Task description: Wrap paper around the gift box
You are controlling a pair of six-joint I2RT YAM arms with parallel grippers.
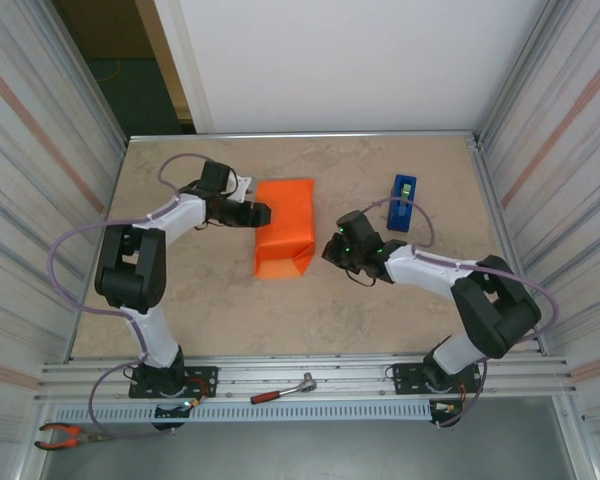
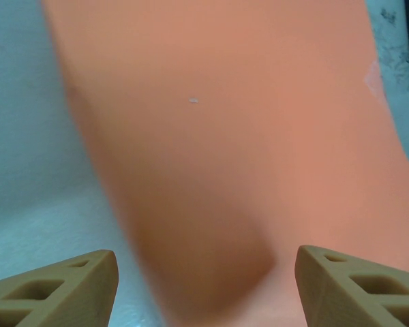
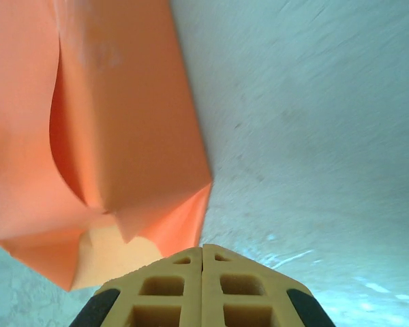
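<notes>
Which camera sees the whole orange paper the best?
The top external view. It shows the whole paper, folded into a long parcel with all but a bit of its left edge in sight. The left wrist view catches just a blurry orange face up close, and the right wrist view catches one end with loose folded flaps.
</notes>
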